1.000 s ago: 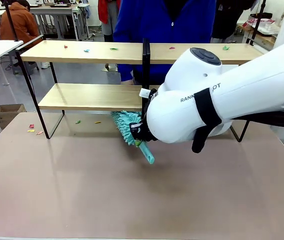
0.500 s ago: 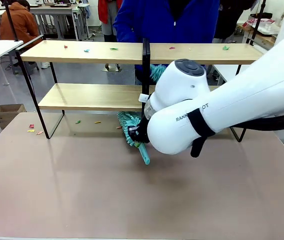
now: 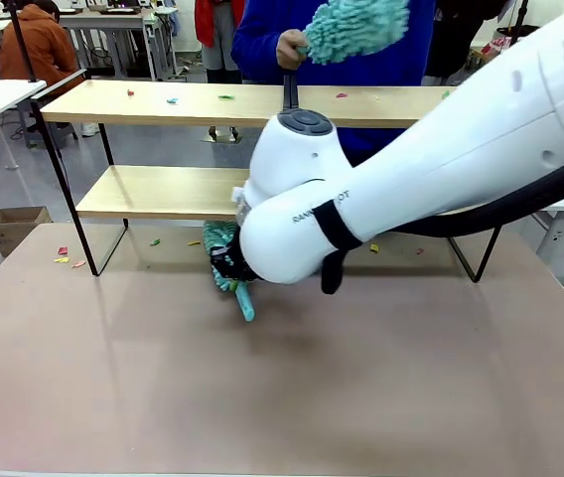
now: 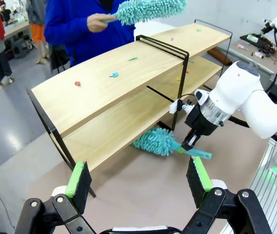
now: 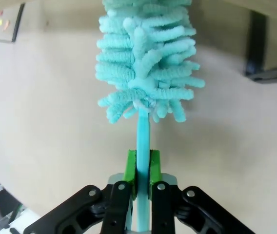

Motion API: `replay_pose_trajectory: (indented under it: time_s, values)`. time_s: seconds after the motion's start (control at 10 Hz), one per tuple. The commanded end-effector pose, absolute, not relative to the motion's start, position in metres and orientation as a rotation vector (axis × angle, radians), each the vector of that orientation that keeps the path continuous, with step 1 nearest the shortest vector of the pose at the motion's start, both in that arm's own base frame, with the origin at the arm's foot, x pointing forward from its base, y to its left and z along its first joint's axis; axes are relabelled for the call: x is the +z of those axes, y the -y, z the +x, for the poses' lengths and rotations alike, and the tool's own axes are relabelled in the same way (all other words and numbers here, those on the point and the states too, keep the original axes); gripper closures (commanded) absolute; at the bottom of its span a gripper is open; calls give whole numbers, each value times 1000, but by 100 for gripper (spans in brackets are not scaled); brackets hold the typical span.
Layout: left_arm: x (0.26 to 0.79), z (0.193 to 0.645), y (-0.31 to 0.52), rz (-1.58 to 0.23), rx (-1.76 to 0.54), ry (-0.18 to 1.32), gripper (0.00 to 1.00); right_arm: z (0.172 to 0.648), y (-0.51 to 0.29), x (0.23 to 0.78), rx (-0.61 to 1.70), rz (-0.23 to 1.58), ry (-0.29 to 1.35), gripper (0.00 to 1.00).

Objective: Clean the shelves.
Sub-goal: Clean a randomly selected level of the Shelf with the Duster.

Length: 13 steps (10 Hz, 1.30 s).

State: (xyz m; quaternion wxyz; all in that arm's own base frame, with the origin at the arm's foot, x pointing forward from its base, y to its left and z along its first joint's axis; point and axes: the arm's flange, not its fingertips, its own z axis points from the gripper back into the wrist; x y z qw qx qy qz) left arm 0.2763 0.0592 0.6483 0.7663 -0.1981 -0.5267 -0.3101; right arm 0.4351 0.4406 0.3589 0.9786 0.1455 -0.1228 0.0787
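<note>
- The left gripper (image 4: pixel 138 180) sits at the bottom edge of the left wrist view. Its green pads (image 4: pixel 78 181) are spread wide and hold nothing.
- The right gripper (image 5: pixel 142 163), low in the middle of the right wrist view, is clamped on the thin handle of a teal microfibre duster (image 5: pixel 146 63). The stub of the handle sticks out behind the fingers.
- That handle looks like smooth, stiff plastic, and the head is soft and very light. The hold sits a short way behind the head, which should stop it swivelling between the pads.
- The brown table (image 3: pixel 262 397) takes up the lower half of the front view, with a few coloured paper scraps (image 3: pixel 64 256) at its left, by the rack's foot.
- The duster head is at the middle of the front view, tucked under the front edge of the lower board. I cannot tell whether it touches the table.
- The shelves (image 3: pixel 163 104) run across the upper half of the front view: two long light-wood boards in a thin black frame with a central post (image 3: pixel 289 94).
- The boards look rigid, but the frame seems light and could slide under a hard push, so only the soft head should meet it, brushing lightly.
- Small scraps (image 3: pixel 225 97) dot the upper board. They look weightless and should flick off easily.
- Behind the rack, at the top centre, a person's hand (image 3: pixel 290 47) holds a second teal duster (image 3: pixel 356 25) raised above the upper board.
</note>
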Motion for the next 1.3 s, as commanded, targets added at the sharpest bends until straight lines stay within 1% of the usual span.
replay_pose_trajectory:
  time_s: [0.0, 0.5, 0.8, 0.9, 1.0, 1.1, 1.2]
  values:
    - [649, 277, -59, -432, -673, 1148, 0, 447, -465, 363, 175, 277, 264, 88]
    - [649, 277, -59, -432, -673, 1148, 0, 460, -509, 363, 231, 264, 269, 88]
    - [649, 277, -59, -432, -673, 1148, 0, 451, -532, 362, 369, 282, 234, 88]
    - [649, 277, -59, -432, -673, 1148, 0, 450, -533, 360, 408, 227, 206, 88]
    - [649, 277, -59, -432, -673, 1148, 0, 448, -530, 361, 462, 164, 218, 88]
    - [649, 277, -59, -432, -673, 1148, 0, 445, -526, 365, 535, 153, 227, 88]
    - [649, 277, -59, -432, -673, 1148, 0, 439, -520, 374, 669, 165, 201, 88]
